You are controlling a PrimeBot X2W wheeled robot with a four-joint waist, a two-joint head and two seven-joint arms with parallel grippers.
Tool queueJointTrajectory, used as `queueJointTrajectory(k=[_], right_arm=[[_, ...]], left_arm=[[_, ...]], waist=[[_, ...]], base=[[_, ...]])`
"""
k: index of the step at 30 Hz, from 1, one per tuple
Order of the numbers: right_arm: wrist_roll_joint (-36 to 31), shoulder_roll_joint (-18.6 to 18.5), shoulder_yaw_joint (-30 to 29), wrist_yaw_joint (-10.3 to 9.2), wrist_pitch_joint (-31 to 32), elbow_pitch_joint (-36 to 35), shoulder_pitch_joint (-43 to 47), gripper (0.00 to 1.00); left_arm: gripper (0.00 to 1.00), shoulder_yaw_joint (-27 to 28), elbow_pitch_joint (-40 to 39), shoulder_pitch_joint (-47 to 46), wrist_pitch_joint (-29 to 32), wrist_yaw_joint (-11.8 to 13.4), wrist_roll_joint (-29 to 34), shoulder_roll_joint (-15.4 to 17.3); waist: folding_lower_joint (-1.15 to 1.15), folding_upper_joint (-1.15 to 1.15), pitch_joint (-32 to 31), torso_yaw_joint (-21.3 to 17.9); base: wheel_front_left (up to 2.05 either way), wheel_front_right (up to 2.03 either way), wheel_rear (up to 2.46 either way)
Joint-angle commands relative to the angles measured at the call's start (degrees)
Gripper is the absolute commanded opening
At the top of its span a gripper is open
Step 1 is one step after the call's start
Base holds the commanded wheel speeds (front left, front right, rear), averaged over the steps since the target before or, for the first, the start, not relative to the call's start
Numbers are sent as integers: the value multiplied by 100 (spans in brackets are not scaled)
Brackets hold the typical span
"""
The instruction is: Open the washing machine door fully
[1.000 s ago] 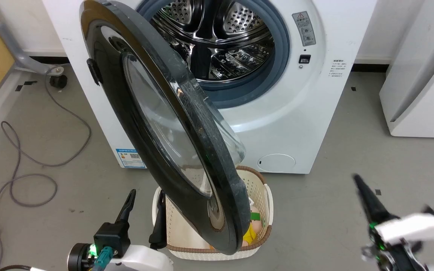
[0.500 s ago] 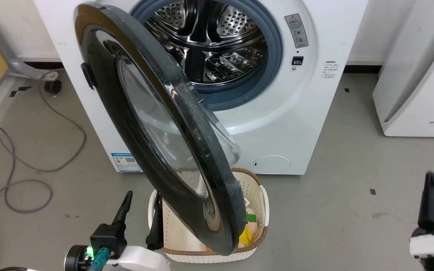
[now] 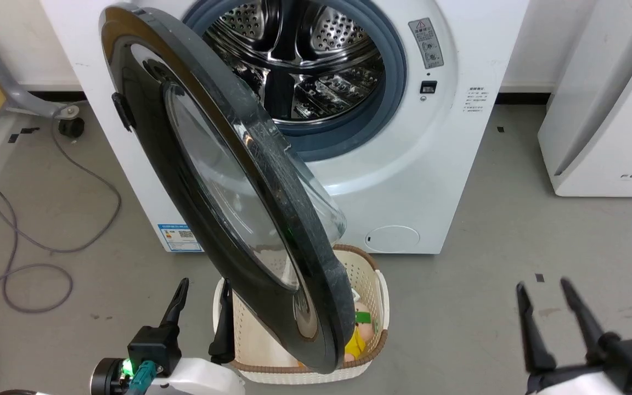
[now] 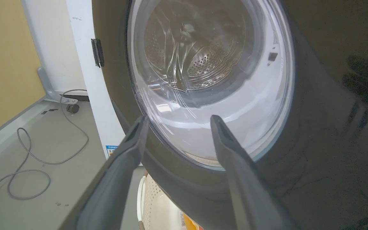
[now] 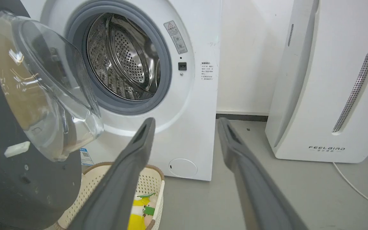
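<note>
Head view, nearest first: the left gripper [image 3: 205,285] sits at the lower left with its two fingers spread wide and nothing between them. It is just beside the glossy outer face of the washing machine door [image 3: 223,186]; whether a finger touches that face I cannot tell. In the left wrist view the same gripper [image 4: 179,118] points at the lower part of the door [image 4: 315,127]. The right gripper [image 3: 542,285] hangs over the bare floor [image 3: 486,307] at the lower right, also wide open and empty, well apart from the door.

A cream laundry basket [image 3: 385,296] stands on the floor under the door's free rim [image 3: 333,329] and holds a yellow item. The door is swung roughly halfway out from the white washing machine [image 3: 404,181], hinged [image 3: 121,109] at the machine's left edge. Behind it the steel drum [image 3: 305,71] and grey gasket [image 3: 395,77] lie open. A grey cable [image 3: 20,274] loops across the floor at the left.

The door looks rigid and fairly heavy, and it should turn only about its hinge. Its outer face is slick, and the bulging glass bowl window [image 5: 43,95] is smooth and breakable, so both are poor places to press. The matte inner face [image 5: 2,179] near the free rim, far from the hinge, looks the best spot for a push that would swing it wider. The right gripper [image 5: 186,119] faces that side.
</note>
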Motion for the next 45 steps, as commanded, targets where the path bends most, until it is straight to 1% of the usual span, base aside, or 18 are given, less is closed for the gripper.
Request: queueJointTrajectory(k=[1,4,5,7,8,14,21,26,32,33,37,41,45], right_arm=[[8,22,11,-4,-14,31,83,100],[11,23,24,-4,-40,262,117,100],[28,23,26,-4,-53,323,105,100],[42,23,31,-4,-74,427,67,100],[61,24,29,-4,-84,470,43,100],[78,24,53,-4,-122,635,-68,100],[126,24,83,-4,-144,750,-106,100],[160,24,121,-4,-155,796,-104,100],[209,24,132,-4,-165,815,-129,100],[204,24,132,-4,-168,817,-139,100],[211,25,142,-4,-171,835,-155,100],[221,25,166,-4,-173,862,-164,100],[252,25,153,-4,-174,899,-153,100]], left_arm=[[100,15,2,39,-32,-2,17,10],[100,35,7,64,-32,1,2,10],[54,42,12,72,-32,1,2,10],[9,55,16,85,-32,-4,8,10],[0,63,20,91,-32,-9,13,10],[0,106,-30,95,-32,-1,49,10],[0,208,-571,-5,-32,103,50,10],[0,275,-1261,-163,-32,153,195,10],[0,203,-2398,-488,-32,148,467,10],[0,136,-2835,-658,-32,176,560,10],[0,-95,-3578,-1049,-32,233,647,10],[0,-447,-3978,-1397,-32,259,640,10],[0,-993,-4126,-1635,-32,209,602,10]], waist=[[0,0,-9,4],[0,0,-33,10],[0,0,-41,11],[0,0,-55,15],[0,0,-64,19],[0,0,-103,48],[0,0,-128,80],[0,0,-129,94],[0,0,-95,103],[0,0,-85,101],[0,0,-80,97],[0,0,-94,81],[0,0,-114,64]], base=[[0,0,0],[0,0,0],[0,0,0],[0,0,0],[0,0,0],[0,0,0],[0,0,0],[0,0,0],[0,0,0],[0,0,0],[0,0,0],[0,0,0],[0,0,0]])
